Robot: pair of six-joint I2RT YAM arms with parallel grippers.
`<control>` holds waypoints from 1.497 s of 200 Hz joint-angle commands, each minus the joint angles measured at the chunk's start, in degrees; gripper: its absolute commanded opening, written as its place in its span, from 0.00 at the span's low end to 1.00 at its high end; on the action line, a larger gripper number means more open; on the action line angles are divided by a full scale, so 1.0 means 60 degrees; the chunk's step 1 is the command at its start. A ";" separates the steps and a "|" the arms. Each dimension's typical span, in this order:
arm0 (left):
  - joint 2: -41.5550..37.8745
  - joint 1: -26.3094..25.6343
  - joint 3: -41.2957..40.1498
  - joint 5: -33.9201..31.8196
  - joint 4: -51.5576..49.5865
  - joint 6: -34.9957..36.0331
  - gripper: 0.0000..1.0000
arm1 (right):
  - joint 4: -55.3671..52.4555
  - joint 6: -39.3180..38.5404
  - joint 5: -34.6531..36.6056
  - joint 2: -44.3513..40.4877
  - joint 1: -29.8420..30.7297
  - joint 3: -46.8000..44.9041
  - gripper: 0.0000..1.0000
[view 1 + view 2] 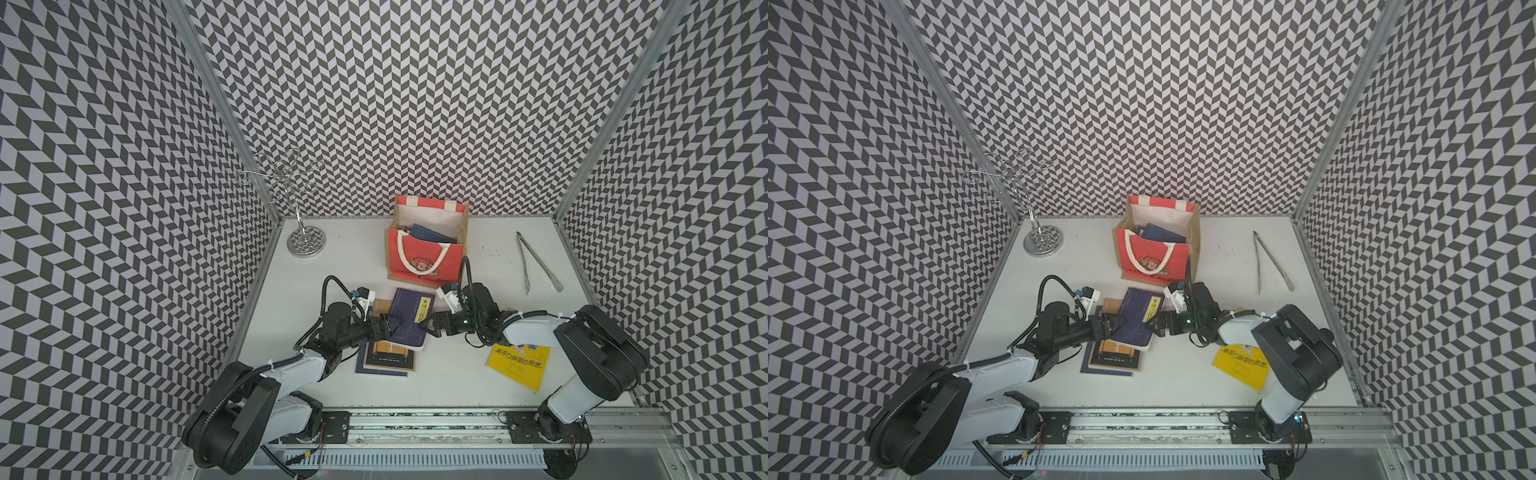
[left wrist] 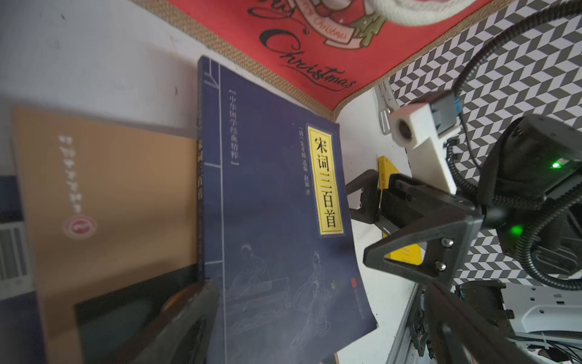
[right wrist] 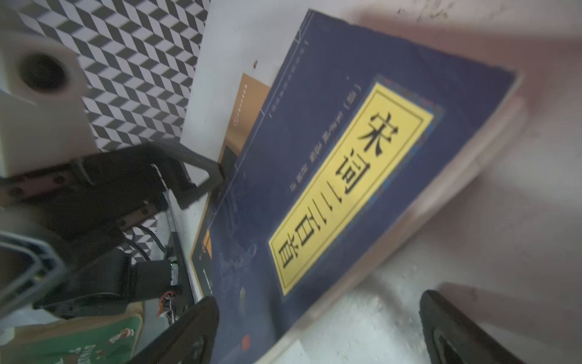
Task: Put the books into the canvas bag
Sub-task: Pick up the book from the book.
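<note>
Both top views: navy book (image 1: 409, 307) lies between left hand (image 1: 392, 324) and right hand (image 1: 429, 326), both released; stack (image 1: 386, 361) beneath partly covered.

Bag (image 1: 424, 249) with red front and tan sides; navy book (image 1: 409, 307) with yellow label; yellow book (image 1: 517, 365); black-and-white chevron walls (image 1: 415, 104); white table (image 1: 353, 257).

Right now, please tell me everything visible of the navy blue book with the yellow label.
The navy blue paperback book has a yellow title label with black characters, faint white figure drawings and white page edges. It lies face up atop a pile, partly covering a tan book, before the red canvas bag. The open left claw and open right claw flank it.
</note>
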 commanded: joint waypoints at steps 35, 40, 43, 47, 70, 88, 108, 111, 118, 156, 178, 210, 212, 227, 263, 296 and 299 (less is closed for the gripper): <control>0.0910 -0.0281 -0.0211 0.0154 0.1451 -0.0414 1.00 | 0.1792 0.0708 -0.0721 0.0967 0.0070 0.0367 1.00; 0.0965 -0.0297 -0.0228 0.0172 0.1511 -0.0446 1.00 | 0.1887 0.0746 -0.0792 0.1017 0.0063 0.0402 1.00; 0.1006 -0.0323 -0.0235 0.0176 0.1543 -0.0459 1.00 | 0.1972 0.0779 -0.0846 0.1027 0.0067 0.0408 0.99; 0.1049 -0.0336 -0.0240 0.0176 0.1578 -0.0470 1.00 | 0.2066 0.0832 -0.0907 0.1042 0.0073 0.0418 0.98; 0.1188 -0.0419 -0.0225 0.0181 0.1645 -0.0520 1.00 | 0.2540 0.1017 -0.1081 0.1062 0.0070 0.0451 0.88; 0.1172 -0.0448 -0.0249 0.0147 0.1612 -0.0533 1.00 | 0.2761 0.1135 -0.1138 0.1080 0.0070 0.0490 0.68; 0.0991 -0.0442 -0.0257 0.0107 0.1459 -0.0534 1.00 | 0.3058 0.1312 -0.1144 0.1082 0.0070 0.0490 0.46; 0.0957 -0.0453 -0.0257 0.0103 0.1430 -0.0536 1.00 | 0.3087 0.1331 -0.1130 0.1088 0.0066 0.0498 0.43; 0.0838 -0.0443 -0.0243 0.0089 0.1348 -0.0512 1.00 | 0.3123 0.1351 -0.1102 0.1110 0.0066 0.0523 0.36; 0.0273 -0.0399 0.0017 -0.0190 0.0435 -0.0120 1.00 | 0.3054 0.1390 -0.1109 0.1298 0.0050 0.0820 0.10; -0.0272 -0.0231 0.0087 -0.0102 0.0077 -0.0044 0.99 | 0.3008 0.1289 -0.1243 0.1184 0.0048 0.0861 0.02; -0.1852 0.0429 0.0942 -0.0274 -0.2260 0.1019 1.00 | 0.1973 0.0177 -0.1735 0.0407 0.0064 0.0880 0.00; -0.1948 0.0490 0.1043 -0.0317 -0.2479 0.1116 0.99 | 0.1893 0.0085 -0.1777 0.0340 0.0065 0.0883 0.00; -0.2435 0.0846 0.1877 -0.0578 -0.4045 0.1758 1.00 | 0.0912 -0.0707 -0.1957 -0.0143 0.0064 0.0984 0.00; -0.2315 0.1346 0.3515 0.0230 -0.5855 0.2457 1.00 | -0.1601 -0.2603 -0.2122 -0.1488 0.0075 0.1251 0.00; -0.1674 0.1336 0.5321 0.1562 -0.7743 0.4521 1.00 | -0.3940 -0.4074 -0.1747 -0.2291 0.0105 0.1954 0.00; -0.1615 0.1335 0.5434 0.1682 -0.7892 0.4721 0.99 | -0.4099 -0.4158 -0.1730 -0.2318 0.0105 0.2034 0.00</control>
